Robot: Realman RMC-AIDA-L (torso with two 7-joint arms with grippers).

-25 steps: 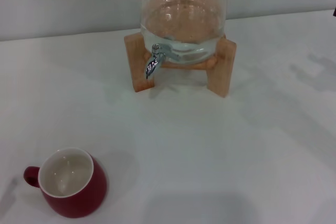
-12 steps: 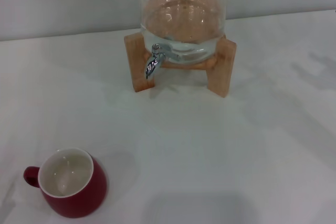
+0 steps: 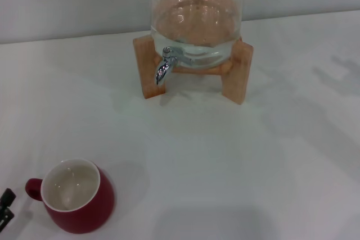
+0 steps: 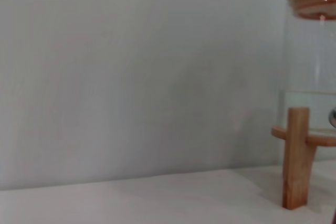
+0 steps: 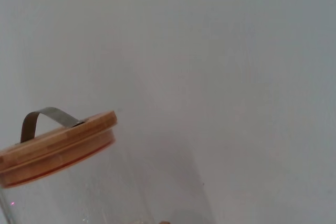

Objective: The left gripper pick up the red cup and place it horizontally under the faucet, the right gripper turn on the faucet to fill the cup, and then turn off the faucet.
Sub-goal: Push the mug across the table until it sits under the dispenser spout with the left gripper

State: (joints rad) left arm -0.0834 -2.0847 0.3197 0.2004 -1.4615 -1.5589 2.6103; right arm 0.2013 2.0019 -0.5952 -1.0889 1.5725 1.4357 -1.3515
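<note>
The red cup [image 3: 79, 198] stands upright at the near left of the white table [image 3: 225, 155], its white inside empty and its handle pointing left. The faucet [image 3: 165, 66] sticks out from the glass jar [image 3: 197, 15] on its wooden stand [image 3: 236, 74] at the far middle, with nothing under its spout. A black part of my left gripper [image 3: 5, 209] shows at the left edge, just left of the cup's handle and apart from it. My right gripper is out of view.
The left wrist view shows a leg of the stand [image 4: 296, 156] and the grey wall. The right wrist view shows the jar's wooden lid [image 5: 58, 148] with a metal handle. A grey wall stands behind the table.
My left gripper has come into the head view at the bottom left edge, beside the cup's handle. The cup, jar and faucet have not moved.
</note>
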